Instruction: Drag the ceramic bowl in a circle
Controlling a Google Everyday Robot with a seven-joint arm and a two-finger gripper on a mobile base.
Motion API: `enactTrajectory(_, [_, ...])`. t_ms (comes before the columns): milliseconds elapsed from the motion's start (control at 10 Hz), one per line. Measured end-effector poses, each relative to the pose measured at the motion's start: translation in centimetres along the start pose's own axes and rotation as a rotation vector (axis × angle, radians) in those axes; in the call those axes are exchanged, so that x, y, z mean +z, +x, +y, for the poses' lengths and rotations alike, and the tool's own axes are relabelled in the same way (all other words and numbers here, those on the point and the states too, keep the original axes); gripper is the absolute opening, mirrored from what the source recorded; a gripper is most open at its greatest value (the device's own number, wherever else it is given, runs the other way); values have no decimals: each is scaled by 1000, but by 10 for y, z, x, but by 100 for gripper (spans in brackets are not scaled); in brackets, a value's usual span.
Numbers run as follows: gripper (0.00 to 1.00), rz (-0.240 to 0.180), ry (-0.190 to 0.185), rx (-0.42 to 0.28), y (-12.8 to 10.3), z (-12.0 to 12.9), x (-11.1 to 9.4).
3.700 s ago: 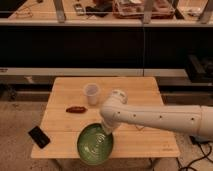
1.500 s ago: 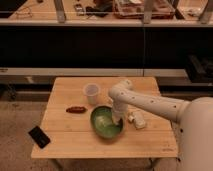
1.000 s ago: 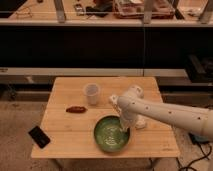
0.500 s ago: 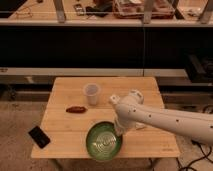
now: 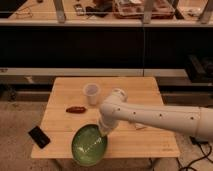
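Tool [image 5: 104, 131], grip not discernible, at ceramic bowl [image 5: 87, 147] rim by table [image 5: 142, 90] front edge; cup [image 5: 91, 93], brown item [image 5: 76, 109] behind, apart.

- ceramic bowl [image 5: 89, 146]: glossy green glaze with pale glints
- surface [image 5: 145, 95]: pale, matt wood
- cup [image 5: 92, 93]: translucent, whitish
- gripper [image 5: 104, 132], at the bowl's far right rim: smooth white shell
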Motion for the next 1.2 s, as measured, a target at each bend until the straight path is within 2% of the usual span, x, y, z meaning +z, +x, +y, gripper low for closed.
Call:
enactTrajectory(300, [17,18,76,22,47,-12,-2])
enactTrajectory(500, [17,18,99,32,69,-11,0])
enactTrajectory(800, [17,-14,101,63,98,6,14])
enactTrajectory(1000, [17,-34,95,117,109,27,21])
enactTrajectory(1200, [17,-53,96,177,109,51,23])
